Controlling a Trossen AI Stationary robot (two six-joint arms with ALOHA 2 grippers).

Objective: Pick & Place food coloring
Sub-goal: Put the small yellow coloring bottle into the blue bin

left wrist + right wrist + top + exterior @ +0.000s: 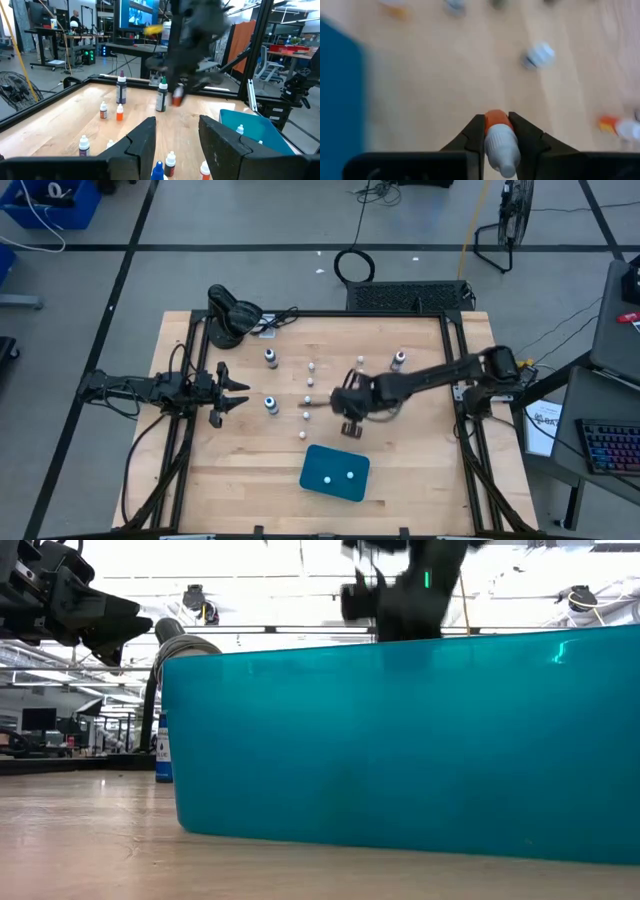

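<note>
In the high view a pale wooden table (400, 470) inside a dark frame stands on a grey floor, with a fan in the upper right corner and a keyboard at the right edge. A teal tray (335, 472) sits in the lower middle of the table, two small white bottles inside it. Tiny dropper bottles (307, 399) run in a loose column at the centre; larger white-topped bottles (270, 359) stand upright around them. The right arm reaches from the right edge toward the picture's centre, its right gripper (349, 420) just above the tray. The left arm lies level at the left edge, the left gripper (234, 394) near a blue bottle.

In the low view the tray's wall (420, 740) fills most of the frame; a blue bottle (163, 750) stands at its left, a workshop behind.

In the left wrist view the left fingers (145, 142) are partly open and empty above upright bottles, with the blurred right arm beyond and monitors in the upper left.

In the right wrist view the right gripper (497, 134) pinches an orange, white-capped dropper bottle (498, 140), its long axis along the fingers, cap back toward the camera, away from the table below.
</note>
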